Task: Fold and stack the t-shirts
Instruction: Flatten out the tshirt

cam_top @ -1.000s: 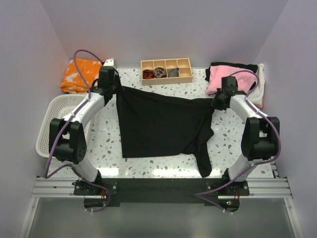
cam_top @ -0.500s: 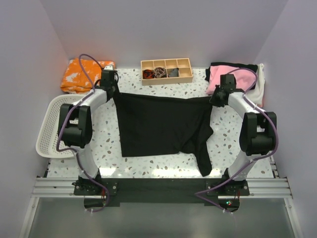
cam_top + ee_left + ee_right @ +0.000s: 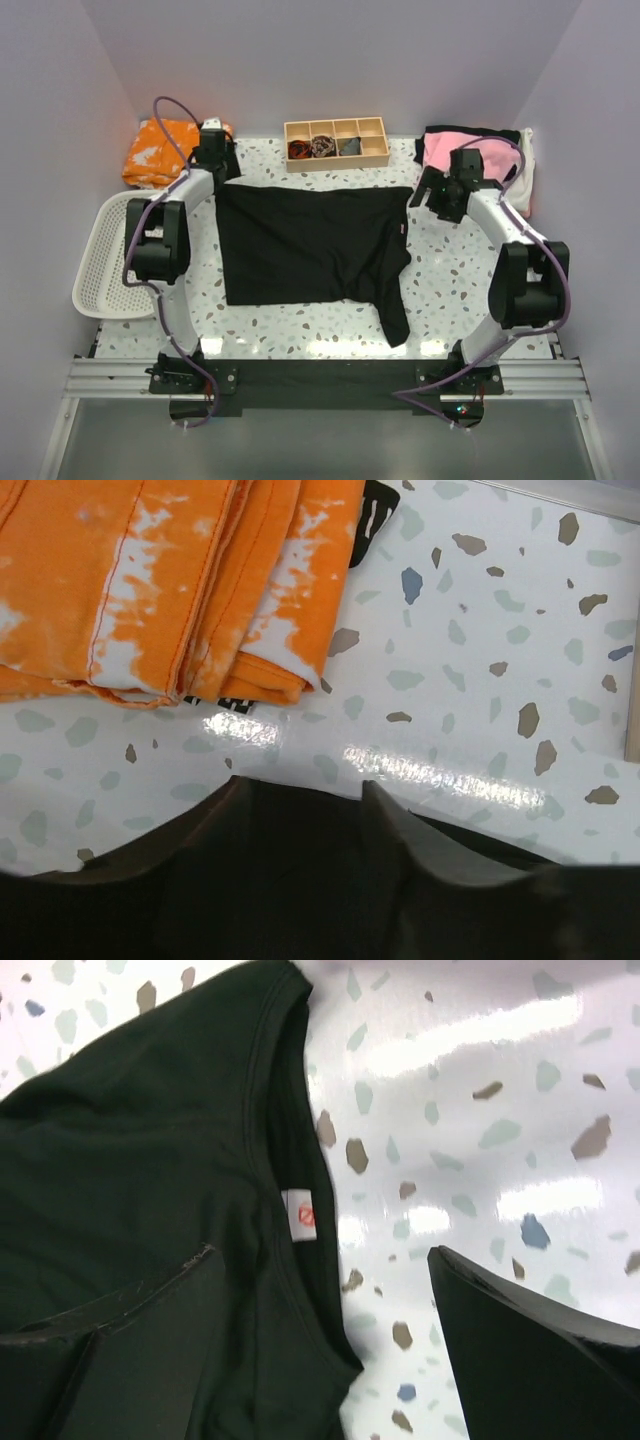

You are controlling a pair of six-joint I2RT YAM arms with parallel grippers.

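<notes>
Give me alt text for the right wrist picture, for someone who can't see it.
A black t-shirt lies on a speckled white table, its neckline and a small white label showing. The right gripper hangs over it, jaws open and empty, one over the shirt, one over bare table.

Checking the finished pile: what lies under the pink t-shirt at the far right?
A black garment shows along the far edge of the pink t-shirt, white cloth to its right. The right arm covers the pile's middle, so the layering is hidden.
</notes>
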